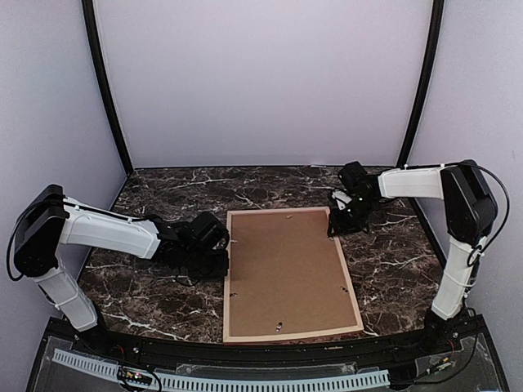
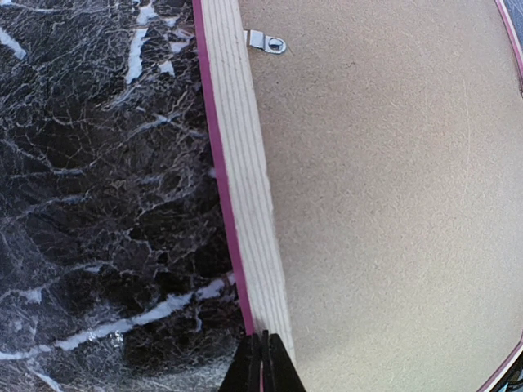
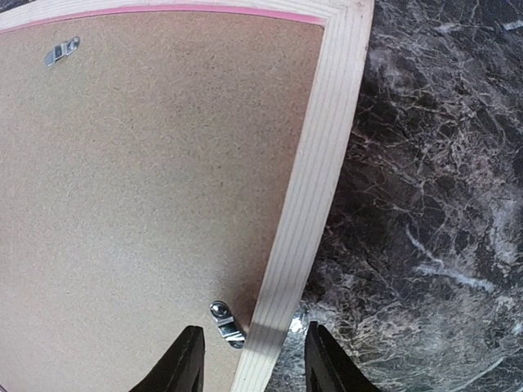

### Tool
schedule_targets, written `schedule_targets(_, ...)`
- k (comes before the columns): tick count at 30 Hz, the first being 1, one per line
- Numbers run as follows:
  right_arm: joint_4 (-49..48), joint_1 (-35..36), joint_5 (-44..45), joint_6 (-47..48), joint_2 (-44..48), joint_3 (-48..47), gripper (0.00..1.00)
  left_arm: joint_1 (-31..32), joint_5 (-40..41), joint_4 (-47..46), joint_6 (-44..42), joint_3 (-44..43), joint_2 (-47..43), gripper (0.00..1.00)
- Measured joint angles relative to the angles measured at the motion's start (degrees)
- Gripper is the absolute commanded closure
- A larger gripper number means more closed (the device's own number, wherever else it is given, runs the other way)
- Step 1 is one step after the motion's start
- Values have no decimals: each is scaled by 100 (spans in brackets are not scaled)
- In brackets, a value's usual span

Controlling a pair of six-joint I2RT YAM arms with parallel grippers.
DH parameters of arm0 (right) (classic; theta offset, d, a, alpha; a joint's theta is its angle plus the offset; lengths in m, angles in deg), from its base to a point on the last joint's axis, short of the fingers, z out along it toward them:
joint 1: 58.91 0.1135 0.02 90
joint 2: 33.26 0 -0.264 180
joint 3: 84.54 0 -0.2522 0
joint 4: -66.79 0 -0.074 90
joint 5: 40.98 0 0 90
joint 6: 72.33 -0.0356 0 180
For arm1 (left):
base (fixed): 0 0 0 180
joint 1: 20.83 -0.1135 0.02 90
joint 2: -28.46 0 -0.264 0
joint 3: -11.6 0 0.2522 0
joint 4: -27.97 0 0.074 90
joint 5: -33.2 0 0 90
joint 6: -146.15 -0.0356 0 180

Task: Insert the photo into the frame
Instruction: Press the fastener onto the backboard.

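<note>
The frame (image 1: 230,282) is laid face down at the middle of the table (image 1: 163,188), reaching its near edge, with the backing board (image 1: 286,273) seated inside the rails. The left gripper (image 2: 263,363) is placed over the left rail. The right gripper (image 3: 253,359) is set astride the right rail near the far corner, beside a retaining clip (image 3: 227,322).

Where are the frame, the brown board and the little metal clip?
frame (image 2: 245,180): left wrist view, on its pale wooden side rail.
brown board (image 1: 286,273): top view, on the middle of its flat face.
metal clip (image 3: 226,322): right wrist view, on the clip's middle, by the rail.
</note>
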Motion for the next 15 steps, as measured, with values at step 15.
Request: schedule_targets(15, -15, 144, 190, 168, -24, 50, 57, 0, -7, 0, 0, 0, 0, 97)
